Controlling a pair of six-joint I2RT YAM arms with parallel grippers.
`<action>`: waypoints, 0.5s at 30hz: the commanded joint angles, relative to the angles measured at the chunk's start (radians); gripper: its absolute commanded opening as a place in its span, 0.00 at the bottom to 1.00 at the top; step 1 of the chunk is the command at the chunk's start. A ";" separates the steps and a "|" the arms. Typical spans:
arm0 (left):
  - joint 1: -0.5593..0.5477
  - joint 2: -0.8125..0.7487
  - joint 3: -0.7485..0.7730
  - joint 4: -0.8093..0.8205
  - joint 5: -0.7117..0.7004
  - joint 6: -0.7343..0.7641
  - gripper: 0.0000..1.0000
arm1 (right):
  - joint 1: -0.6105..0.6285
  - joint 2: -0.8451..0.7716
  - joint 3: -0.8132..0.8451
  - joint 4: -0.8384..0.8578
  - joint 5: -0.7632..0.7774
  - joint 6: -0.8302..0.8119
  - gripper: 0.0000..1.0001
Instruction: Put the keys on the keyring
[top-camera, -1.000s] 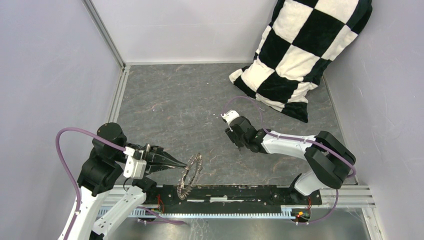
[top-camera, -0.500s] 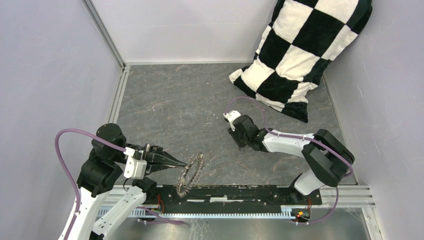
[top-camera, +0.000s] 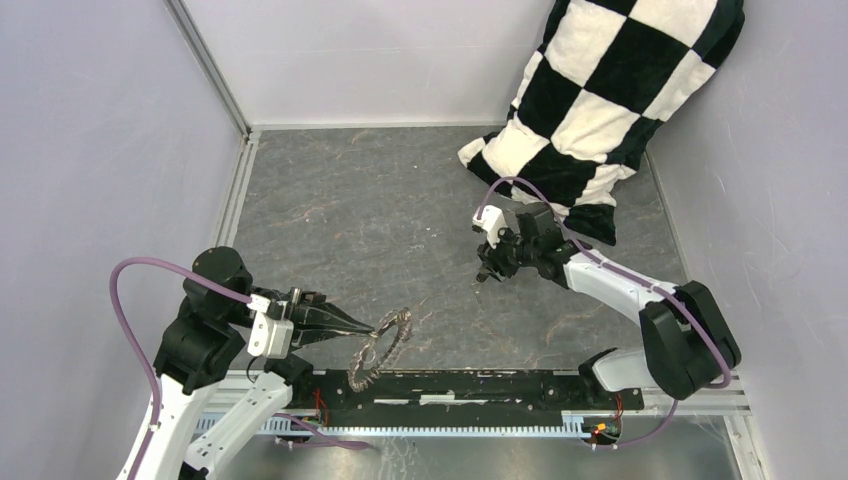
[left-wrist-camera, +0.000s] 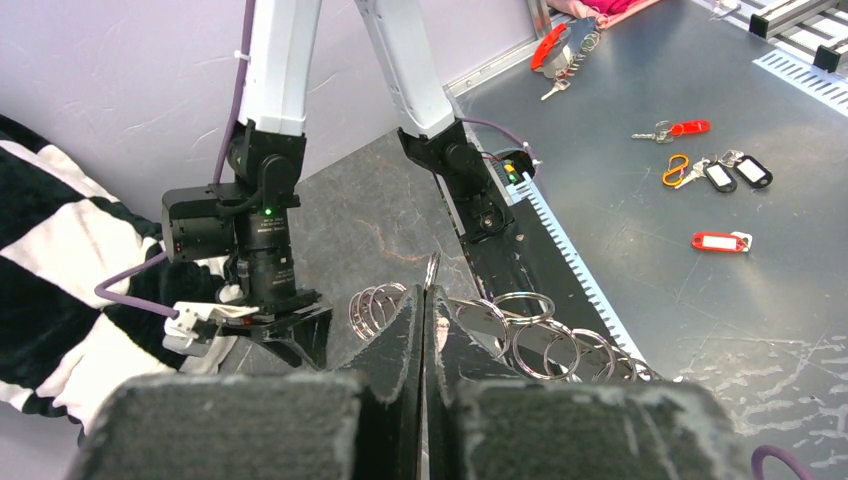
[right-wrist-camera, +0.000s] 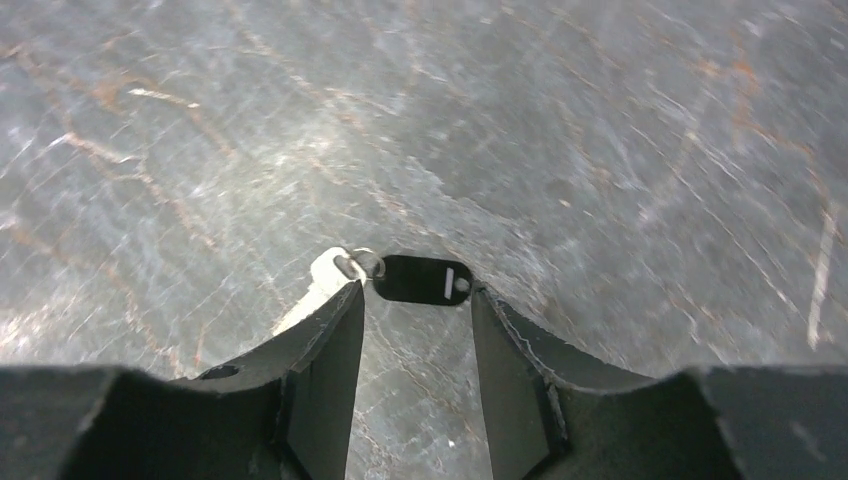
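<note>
Clamping the round, toothed, seemingly steel keyring (top-camera: 401, 320): left gripper (top-camera: 375, 326).

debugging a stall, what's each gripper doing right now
Left gripper: closed, holding the keyring by its rim.
Right gripper: open, a key just at its fingertips, not gripped.

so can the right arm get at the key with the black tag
Probably yes: the key lies on bare table just ahead of the open right end effector, nothing between.
</note>
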 joint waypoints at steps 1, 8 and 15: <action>-0.003 -0.005 0.011 0.015 0.003 0.027 0.02 | -0.033 0.074 0.018 -0.015 -0.279 -0.191 0.49; -0.002 -0.003 0.012 0.010 0.001 0.028 0.02 | -0.054 0.115 0.047 -0.074 -0.371 -0.328 0.49; -0.003 -0.001 0.018 0.009 -0.003 0.025 0.02 | -0.072 0.199 0.121 -0.133 -0.414 -0.446 0.50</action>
